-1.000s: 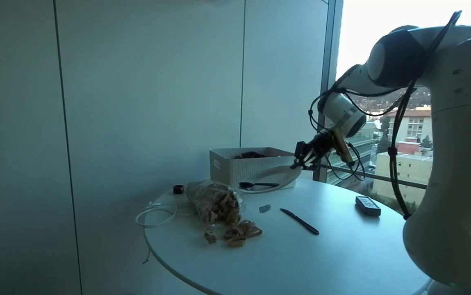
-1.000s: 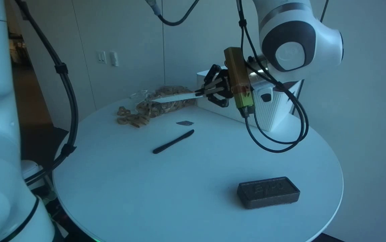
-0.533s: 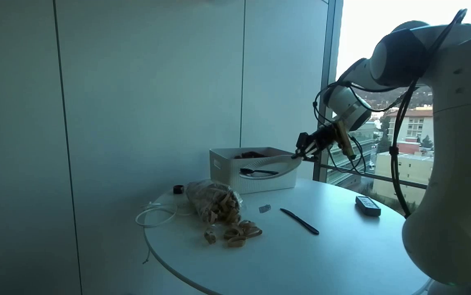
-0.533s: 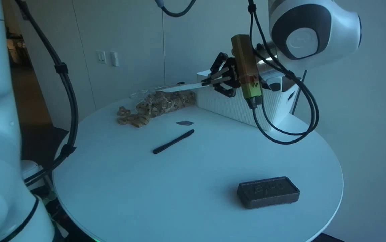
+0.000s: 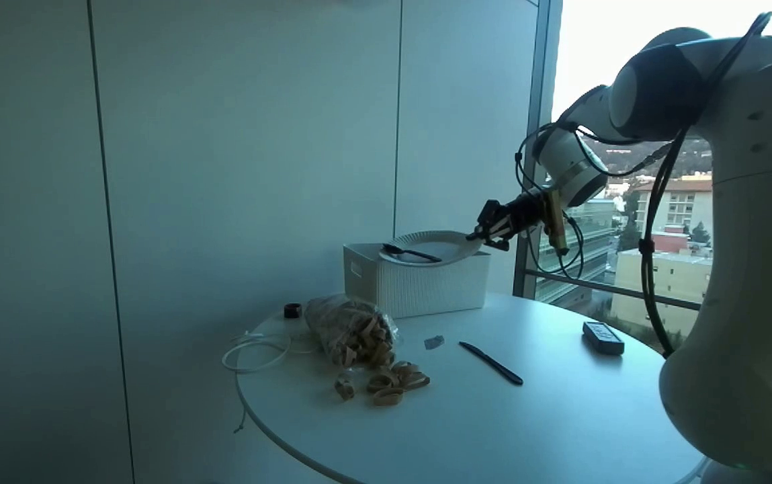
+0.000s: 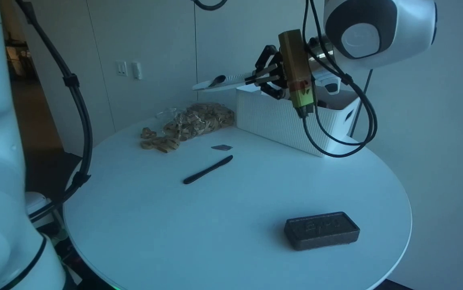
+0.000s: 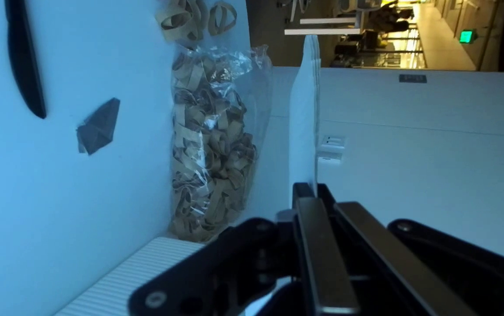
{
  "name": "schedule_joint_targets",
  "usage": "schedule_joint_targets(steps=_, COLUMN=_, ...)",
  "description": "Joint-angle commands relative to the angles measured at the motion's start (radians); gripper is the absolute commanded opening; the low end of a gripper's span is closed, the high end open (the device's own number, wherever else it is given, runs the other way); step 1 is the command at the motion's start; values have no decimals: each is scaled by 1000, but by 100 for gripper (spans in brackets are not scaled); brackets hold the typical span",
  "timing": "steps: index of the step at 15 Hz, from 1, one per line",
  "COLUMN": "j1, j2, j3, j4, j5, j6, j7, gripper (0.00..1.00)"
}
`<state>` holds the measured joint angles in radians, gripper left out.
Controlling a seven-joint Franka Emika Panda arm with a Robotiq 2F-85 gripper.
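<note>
My gripper [image 5: 472, 236] is shut on the rim of a white ridged plate [image 5: 426, 236], which it carries in the air. A dark spoon [image 5: 412, 253] lies on the plate, its bowl toward the side away from my fingers. In an exterior view the plate [image 6: 233, 83] appears nearly edge-on, with the spoon [image 6: 217, 81] on its upper face. The wrist view shows the plate [image 7: 303, 127] as a thin pale strip clamped between the fingertips; the spoon does not show there. Close under the gripper stands a white ribbed box [image 6: 279, 121], partly covered by the plate in an exterior view.
A clear bag of tan bands [image 6: 199, 121] lies beside the box, with several loose bands [image 5: 389, 386] spilled out. A black knife [image 6: 208, 170], a grey scrap [image 6: 222, 147] and a dark eraser block [image 6: 322, 231] lie on the round white table. A cord loop [image 5: 258, 356] hangs over its edge.
The gripper has risen with the plate and spoon to above the box's rim. The plate has turned flatter. Everything on the table stays put.
</note>
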<state>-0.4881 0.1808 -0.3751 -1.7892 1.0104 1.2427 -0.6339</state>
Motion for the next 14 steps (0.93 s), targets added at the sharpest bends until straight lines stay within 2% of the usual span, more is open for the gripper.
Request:
schedule_joint_targets(steps=1, j1=8, j2=3, j3=1, j4=6, j5=92, j6=48, j7=-24, gripper=5)
schedule_joint_targets(steps=7, j1=41, j2=11, j3=11, j4=-12, j5=233, j6=266, j7=-25, gripper=5)
schedule_joint_targets(steps=14, j1=95, j2=14, j3=29, j4=-11, j5=320, j6=643, j7=16, gripper=6)
